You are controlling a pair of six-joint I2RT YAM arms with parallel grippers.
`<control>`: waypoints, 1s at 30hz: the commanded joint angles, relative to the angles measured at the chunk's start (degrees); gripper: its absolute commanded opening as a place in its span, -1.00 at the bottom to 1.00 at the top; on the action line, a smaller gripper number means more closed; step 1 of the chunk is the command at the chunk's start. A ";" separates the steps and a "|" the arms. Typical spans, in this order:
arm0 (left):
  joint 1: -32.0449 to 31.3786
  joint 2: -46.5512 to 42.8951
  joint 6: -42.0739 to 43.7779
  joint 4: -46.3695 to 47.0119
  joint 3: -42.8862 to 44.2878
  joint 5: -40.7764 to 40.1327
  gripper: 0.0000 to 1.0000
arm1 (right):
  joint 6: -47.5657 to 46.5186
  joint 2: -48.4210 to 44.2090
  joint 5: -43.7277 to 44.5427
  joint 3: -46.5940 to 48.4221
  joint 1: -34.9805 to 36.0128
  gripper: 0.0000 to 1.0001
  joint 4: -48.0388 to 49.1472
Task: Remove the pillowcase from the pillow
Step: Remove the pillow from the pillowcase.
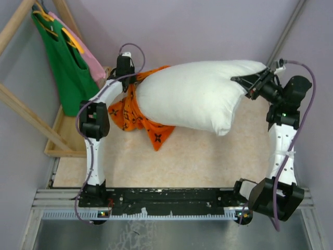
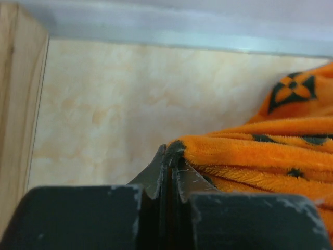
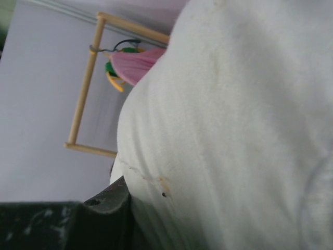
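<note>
Fabric sits caught at the far left: the left gripper (image 2: pixel 169 159) is clenched on a fold of the pillowcase (image 2: pixel 270 151), jaws pressed together with orange pile between them. Seen from above, the case is bunched around only the left end of the pillow (image 1: pixel 197 96). The pillow lies mostly bare, its long axis running left to right across the table (image 1: pixel 197 161). By my judgement the case must slide leftward along that axis, and the left gripper is nearer. At the right end, the right gripper (image 1: pixel 248 86) looks pinched into the pillow, anchoring it. Black flower and star motifs show, but there is no readable writing.
</note>
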 commanded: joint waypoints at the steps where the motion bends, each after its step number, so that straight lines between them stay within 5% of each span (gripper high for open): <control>1: 7.07 -2.44 0.10 -4.41 -5.97 -17.21 -1.00 | 16.22 -3.73 -0.53 18.62 -3.31 -1.00 30.96; 4: 7.10 -1.75 0.03 -5.21 -6.23 -18.33 -1.00 | 19.60 -2.79 -3.45 27.17 -3.27 -1.00 40.23; 11: 7.17 -2.74 1.65 -4.28 -9.46 -22.10 -1.00 | 18.18 -1.16 -2.57 33.91 -3.49 -1.00 41.83; 15: 7.78 -2.60 2.92 -4.39 -9.93 -24.10 -1.00 | 36.27 4.95 -4.53 40.47 -3.50 -1.00 62.24; 18: 8.45 -4.98 -1.06 -9.07 -10.25 -18.12 -0.97 | 52.00 10.97 -2.79 42.11 -3.48 -1.00 80.72; 19: 8.40 -7.43 -2.66 -10.16 -11.17 -13.78 -0.68 | 53.96 11.61 -2.03 39.18 -3.45 -1.00 82.77; 20: 8.38 -11.08 -3.44 -8.87 -14.22 -8.19 -0.11 | 52.89 11.23 -1.93 34.88 -2.99 -1.00 82.15; 21: 8.24 -15.28 -4.00 -6.23 -18.60 -3.11 0.37 | 48.92 9.20 -2.22 29.82 -2.10 -1.00 78.95; 23: 7.99 -25.51 -5.89 -0.96 -27.15 5.28 0.95 | 31.48 4.41 -3.66 20.90 0.46 -1.00 60.46; 27: 7.12 -44.20 -10.43 1.46 -37.50 11.88 1.00 | -15.85 -1.47 6.34 21.91 6.04 -1.00 1.86; 30: 3.27 -57.54 -12.04 -0.35 -43.56 11.89 1.00 | -15.80 -0.89 9.64 18.96 6.39 -1.00 0.22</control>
